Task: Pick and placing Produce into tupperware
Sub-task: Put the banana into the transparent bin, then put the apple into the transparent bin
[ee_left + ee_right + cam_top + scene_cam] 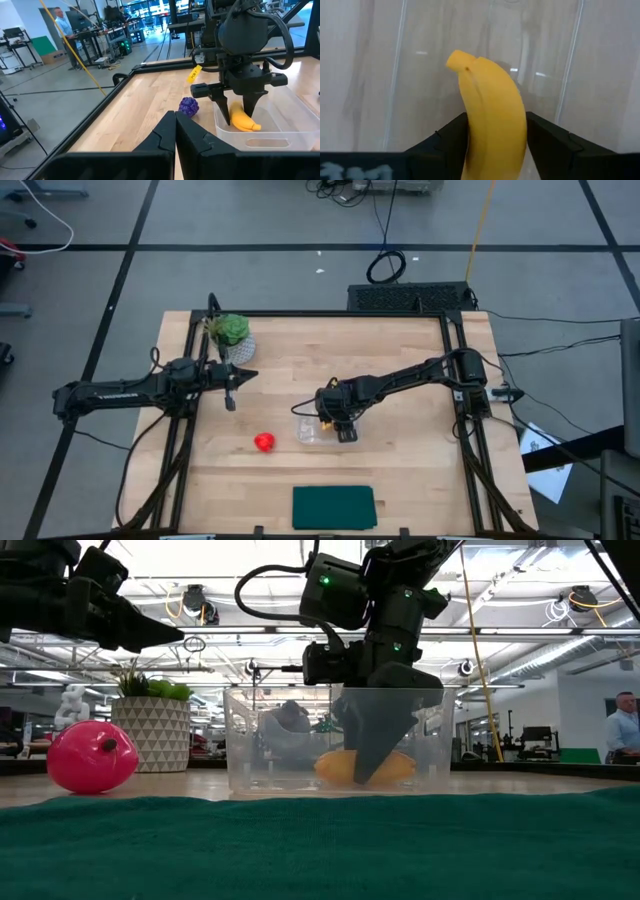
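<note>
Dark green flat rectangular mat (334, 507) lies at the near edge of the wooden table (400, 470). Round red toy fruit (264, 442) sits bare on the table, left of the clear plastic rectangular tupperware (309, 430). Right pincer (239, 111) reaches down into the tupperware, part open around the curved yellow toy banana (492, 120) at its floor. Dark purple lumpy toy piece (189, 106) lies just outside the tupperware. Left pincer (231, 402) hangs closed and empty, near the green leafy plant in its white patterned pot (232, 333)

Green leafy plant (231, 330) in white pot, table's far-left corner; dark green mat (334, 507), near edge.
</note>
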Available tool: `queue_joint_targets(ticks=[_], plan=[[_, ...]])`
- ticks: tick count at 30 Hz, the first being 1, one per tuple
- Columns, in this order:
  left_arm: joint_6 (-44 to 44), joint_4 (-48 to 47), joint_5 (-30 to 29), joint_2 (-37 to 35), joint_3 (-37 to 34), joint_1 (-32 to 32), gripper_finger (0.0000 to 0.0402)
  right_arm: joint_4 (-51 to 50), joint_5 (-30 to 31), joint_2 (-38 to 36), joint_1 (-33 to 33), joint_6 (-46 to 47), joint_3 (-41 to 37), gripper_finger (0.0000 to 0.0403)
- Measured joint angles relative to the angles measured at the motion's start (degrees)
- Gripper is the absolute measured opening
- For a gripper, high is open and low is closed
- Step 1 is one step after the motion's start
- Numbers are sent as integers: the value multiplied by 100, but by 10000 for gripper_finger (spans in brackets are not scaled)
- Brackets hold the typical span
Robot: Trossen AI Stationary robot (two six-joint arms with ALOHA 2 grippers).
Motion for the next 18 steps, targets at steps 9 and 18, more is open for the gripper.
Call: queue_joint_targets(ticks=[9, 18], plan=[[2, 0, 0, 0, 0, -1, 6, 0, -9, -9, 0, 84, 2, 226], [3, 2, 0, 0, 0, -1, 5, -21, -5, -210, 4, 151, -4, 223]])
